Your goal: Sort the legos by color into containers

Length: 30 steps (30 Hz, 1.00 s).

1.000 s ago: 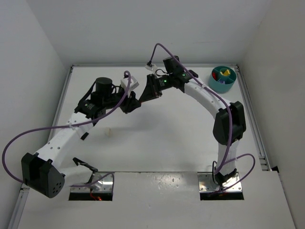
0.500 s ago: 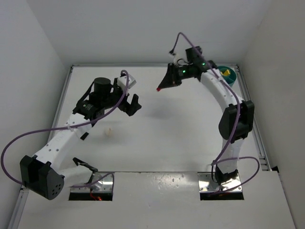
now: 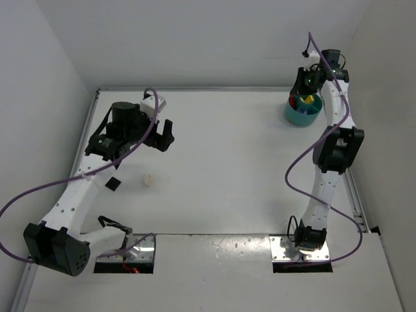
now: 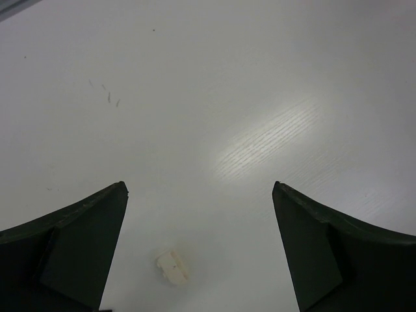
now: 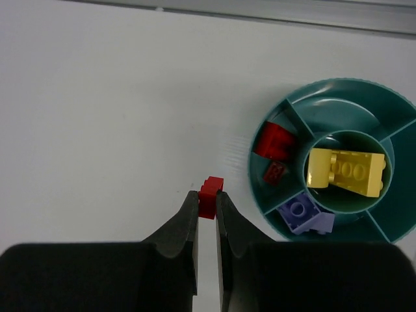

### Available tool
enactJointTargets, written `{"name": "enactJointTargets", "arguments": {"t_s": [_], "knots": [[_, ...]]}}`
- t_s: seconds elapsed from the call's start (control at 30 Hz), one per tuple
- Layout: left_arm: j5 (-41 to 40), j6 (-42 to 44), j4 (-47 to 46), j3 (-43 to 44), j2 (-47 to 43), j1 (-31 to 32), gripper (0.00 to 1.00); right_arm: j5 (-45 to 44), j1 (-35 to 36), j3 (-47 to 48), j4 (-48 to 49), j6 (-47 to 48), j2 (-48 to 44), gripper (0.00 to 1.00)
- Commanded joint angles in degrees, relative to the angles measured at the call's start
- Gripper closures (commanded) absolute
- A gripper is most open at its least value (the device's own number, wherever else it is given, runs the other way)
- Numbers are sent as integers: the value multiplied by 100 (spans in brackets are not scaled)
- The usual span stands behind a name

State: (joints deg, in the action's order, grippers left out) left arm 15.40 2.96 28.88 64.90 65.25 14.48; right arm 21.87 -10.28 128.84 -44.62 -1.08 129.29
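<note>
So the right end effector [image 5: 207, 198] is clamped shut on a little red brick [image 5: 210, 194], pinched right at its fingertips. In the right wrist view that brick sits just off the left side of the teal dish [image 5: 331, 110], not over any compartment. I can't tell whether it's touching the desk [image 5: 97, 97].

Inside the dish:
- The left wedge has a red piece [image 5: 273, 142] with a smaller, darker red one [image 5: 273, 171] below it.
- The round middle compartment holds the yellow brick [image 5: 344, 170].
- The lower-left wedge has a pale purple brick [image 5: 302, 213].

From the top camera the dish [image 3: 300, 117] is in the upper right of the frame, with the right end effector [image 3: 300, 94] hanging right by its far edge.

The left end effector [image 4: 199, 188] is wide open and holding nothing. In its wrist view the cream-white brick [image 4: 172, 268] lies flat on the desk at the bottom of the frame, between the two dark fingers [image 4: 78, 240] but touching neither. In the top view that brick [image 3: 148, 181] is left of centre, a bit below the left end effector [image 3: 164, 134].
</note>
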Motion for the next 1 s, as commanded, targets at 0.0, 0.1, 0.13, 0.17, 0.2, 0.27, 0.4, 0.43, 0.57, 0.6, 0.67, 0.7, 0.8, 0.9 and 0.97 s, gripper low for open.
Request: {"name": "enactJointTargets", "arguments": {"t_s": [0.0, 0.1, 0.13, 0.17, 0.2, 0.27, 0.4, 0.43, 0.57, 0.6, 0.67, 0.7, 0.8, 0.9, 0.97], "knots": [[-63, -67, 56, 75, -109, -68, 0, -665, 167, 264, 225, 337, 52, 100], [-63, -120, 56, 75, -57, -121, 0, -816, 167, 431, 348, 285, 237, 100], [-63, -120, 56, 75, -57, -121, 0, -938, 167, 484, 401, 284, 306, 100], [-63, -120, 56, 75, -4, -121, 0, -1008, 167, 485, 402, 284, 307, 100], [-63, -120, 56, 75, -4, -121, 0, -1079, 167, 485, 454, 284, 368, 100], [-63, -120, 56, 75, -4, -121, 0, -1307, 167, 485, 506, 284, 421, 100], [-115, -120, 3, 75, 49, -121, 0, -1624, 167, 485, 560, 284, 491, 100], [-116, -120, 3, 75, 49, -121, 0, -1624, 167, 485, 560, 284, 491, 100], [-116, -182, 3, 75, 154, -121, 0, -1572, 167, 485, 560, 284, 544, 100], [-116, -234, 3, 75, 154, -121, 0, -1572, 167, 485, 560, 284, 544, 100], [-186, -235, 3, 75, 154, -121, 0, -1572, 167, 432, 560, 284, 597, 100], [-186, -287, 3, 75, 207, -121, 0, -1572, 167, 432, 560, 284, 597, 100], [-186, -287, 3, 75, 207, -121, 0, -1624, 167, 432, 560, 284, 597, 100], [-186, -287, 3, 75, 207, -121, 0, -1624, 167, 432, 560, 284, 649, 91], [-247, -287, 3, 75, 207, -121, 0, -1677, 167, 432, 560, 284, 650, 84]]}}
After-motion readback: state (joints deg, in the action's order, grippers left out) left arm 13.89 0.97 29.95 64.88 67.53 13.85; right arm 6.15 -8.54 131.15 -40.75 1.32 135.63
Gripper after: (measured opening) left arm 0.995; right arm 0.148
